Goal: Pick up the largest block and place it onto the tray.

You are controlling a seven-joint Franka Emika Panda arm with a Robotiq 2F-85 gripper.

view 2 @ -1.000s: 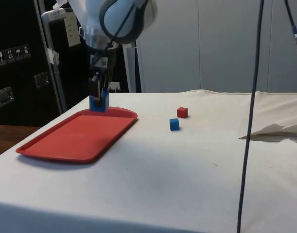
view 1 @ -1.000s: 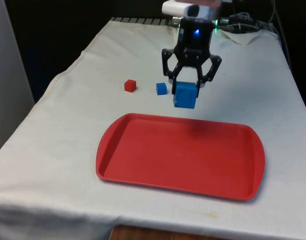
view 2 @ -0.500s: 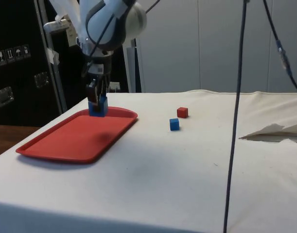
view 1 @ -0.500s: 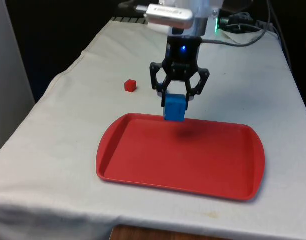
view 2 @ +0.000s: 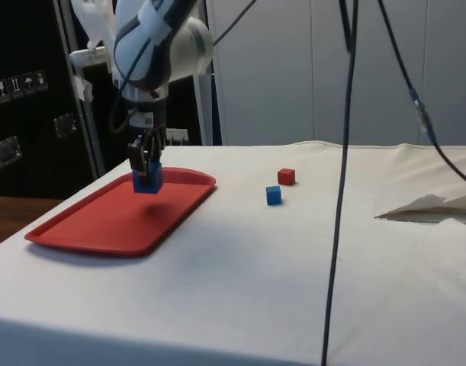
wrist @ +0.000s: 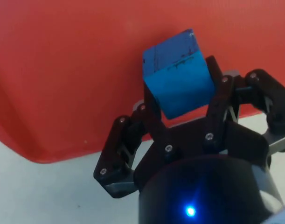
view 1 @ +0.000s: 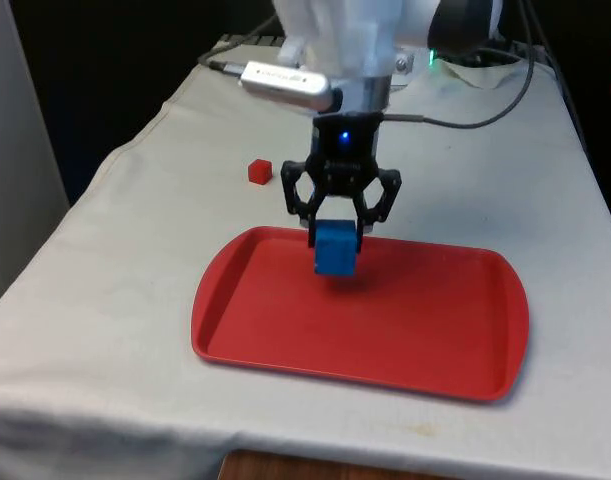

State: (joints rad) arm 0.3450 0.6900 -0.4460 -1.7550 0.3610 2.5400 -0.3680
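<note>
Held above the red tray point(view 1: 425, 330): large blue block point(view 1: 335, 249), pinched by gripper point(view 1: 337, 237). From the side, revealed a small blue block point(view 2: 274, 196) beside a red block point(view 2: 286, 177).

White rounded arm point(view 1: 355, 35), glossy shell, black end effector point(view 1: 337, 240) of linked bars, silver screws, dark trailing cables point(view 2: 343, 152)

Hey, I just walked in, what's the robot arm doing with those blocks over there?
The gripper is shut on the large blue block and holds it just above the red tray, near the tray's far edge; the block is not set down yet. A small red block and a small blue block sit on the white cloth beyond the tray.
</note>
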